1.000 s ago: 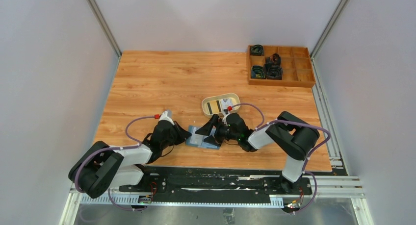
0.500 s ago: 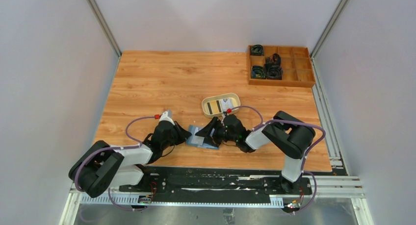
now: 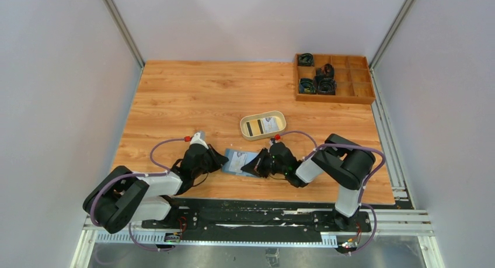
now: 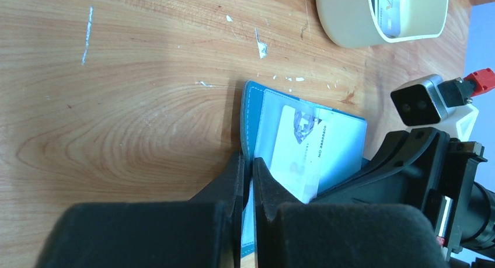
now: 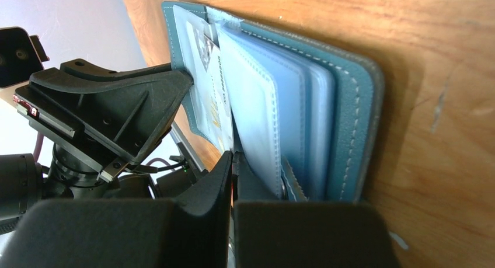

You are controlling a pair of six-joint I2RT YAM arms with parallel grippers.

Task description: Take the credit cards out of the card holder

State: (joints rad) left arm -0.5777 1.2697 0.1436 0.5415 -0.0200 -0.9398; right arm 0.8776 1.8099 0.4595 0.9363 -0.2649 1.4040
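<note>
wooden table (image 3: 192,98) | beige oval tray (image 3: 243,126) — mid-table | divided wooden box (image 3: 356,91) — far right corner

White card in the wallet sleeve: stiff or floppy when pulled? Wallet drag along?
Likely stiff: the white card lies flat with straight edges. Probably slides easily: the sleeves look smooth and glossy. The card holder looks light and soft; it might drag along but for the left gripper pinching its edge.

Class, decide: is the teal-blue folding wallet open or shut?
Open. The teal-blue folding wallet lies spread, its pale inner sleeves and a whitish card showing.
</note>
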